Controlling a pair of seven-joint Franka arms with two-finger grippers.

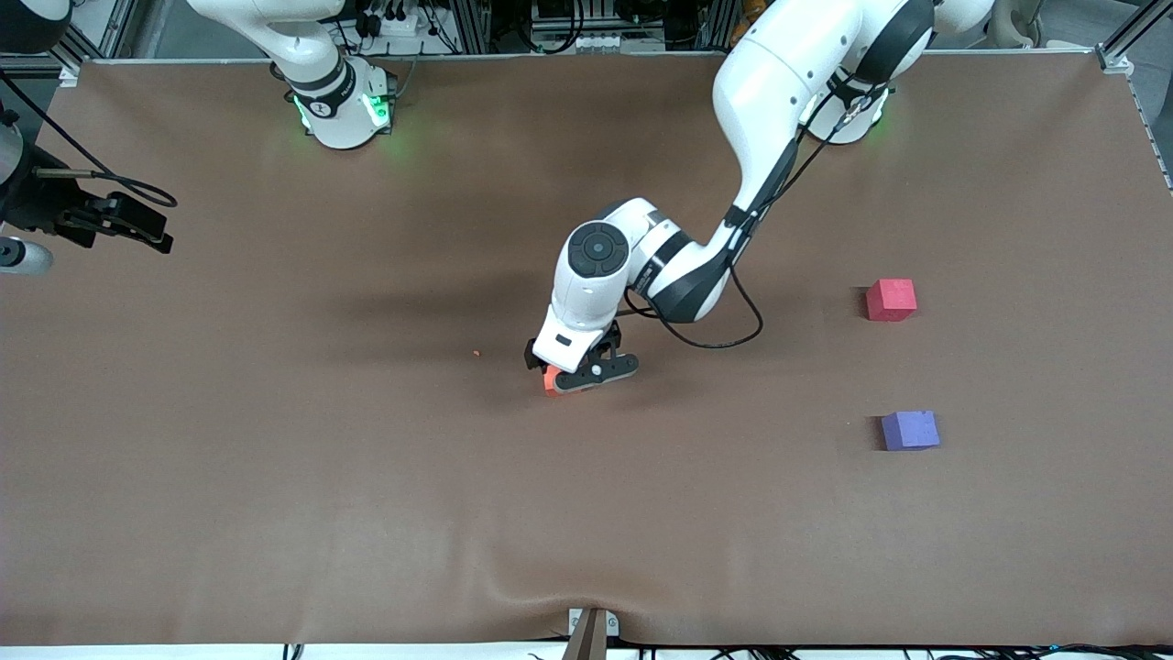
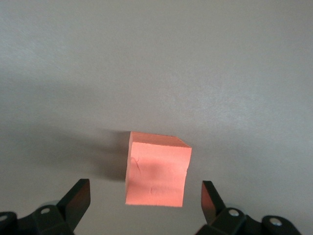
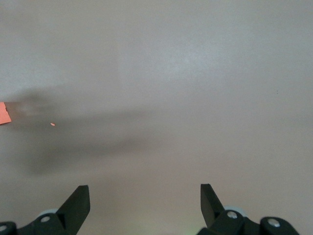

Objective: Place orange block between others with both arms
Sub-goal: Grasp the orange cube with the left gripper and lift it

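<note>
The orange block (image 1: 551, 379) rests on the brown table near its middle. My left gripper (image 1: 586, 371) is down over it, open, and the orange block (image 2: 157, 169) sits below the two black fingers without touching either. My left gripper (image 2: 145, 186) grips nothing. The others stand toward the left arm's end of the table: a red-pink cube (image 1: 891, 300) farther from the front camera and a purple-blue cube (image 1: 910, 430) nearer, with a gap between them. My right gripper (image 1: 147, 229) waits up over the right arm's end of the table, open and empty (image 3: 144, 188).
A tiny orange crumb (image 1: 476, 353) lies on the table beside the orange block, toward the right arm's end. The brown table cover (image 1: 367, 513) has a slight ripple near the front edge. A corner of the orange block (image 3: 4, 112) shows at the edge of the right wrist view.
</note>
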